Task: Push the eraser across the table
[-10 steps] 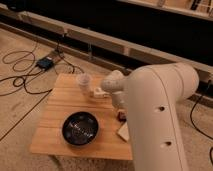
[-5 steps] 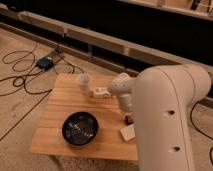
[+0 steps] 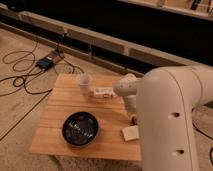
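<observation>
The eraser [image 3: 131,133], a small cream-tan block, lies flat near the front right edge of the slatted wooden table [image 3: 60,107]. My white arm [image 3: 170,120] fills the right side of the view and reaches over the table's right part. My gripper [image 3: 133,119] is low over the table just behind the eraser, mostly hidden by the arm; only a dark tip shows. I cannot tell if it touches the eraser.
A black bowl [image 3: 80,128] sits at the front middle of the table. A pale cup [image 3: 85,82] and a longer white block with dark marks [image 3: 103,92] stand at the back. Cables and a small box [image 3: 45,63] lie on the floor to the left.
My arm has swung to the right over the table's right side. The eraser shows more fully and sits slightly further right than before.
</observation>
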Tool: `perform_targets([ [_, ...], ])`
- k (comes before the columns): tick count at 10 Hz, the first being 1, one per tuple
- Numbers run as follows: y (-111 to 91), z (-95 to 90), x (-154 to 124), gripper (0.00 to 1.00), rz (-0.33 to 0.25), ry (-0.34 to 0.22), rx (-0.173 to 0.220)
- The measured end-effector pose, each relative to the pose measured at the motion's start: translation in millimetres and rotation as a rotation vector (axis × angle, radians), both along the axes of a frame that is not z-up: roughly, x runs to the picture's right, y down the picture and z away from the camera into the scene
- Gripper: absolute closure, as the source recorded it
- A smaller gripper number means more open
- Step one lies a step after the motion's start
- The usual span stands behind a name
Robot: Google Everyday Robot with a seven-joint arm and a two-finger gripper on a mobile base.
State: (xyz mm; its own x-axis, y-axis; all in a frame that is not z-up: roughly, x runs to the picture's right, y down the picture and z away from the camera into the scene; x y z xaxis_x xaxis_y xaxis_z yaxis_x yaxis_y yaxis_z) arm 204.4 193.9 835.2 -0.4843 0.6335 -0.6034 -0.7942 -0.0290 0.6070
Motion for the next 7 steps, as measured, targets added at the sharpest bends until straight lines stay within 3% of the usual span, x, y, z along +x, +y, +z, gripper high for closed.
perform_targets([
  [7,5,-12.3,34,0.35,0.002,0.066,-0.01],
])
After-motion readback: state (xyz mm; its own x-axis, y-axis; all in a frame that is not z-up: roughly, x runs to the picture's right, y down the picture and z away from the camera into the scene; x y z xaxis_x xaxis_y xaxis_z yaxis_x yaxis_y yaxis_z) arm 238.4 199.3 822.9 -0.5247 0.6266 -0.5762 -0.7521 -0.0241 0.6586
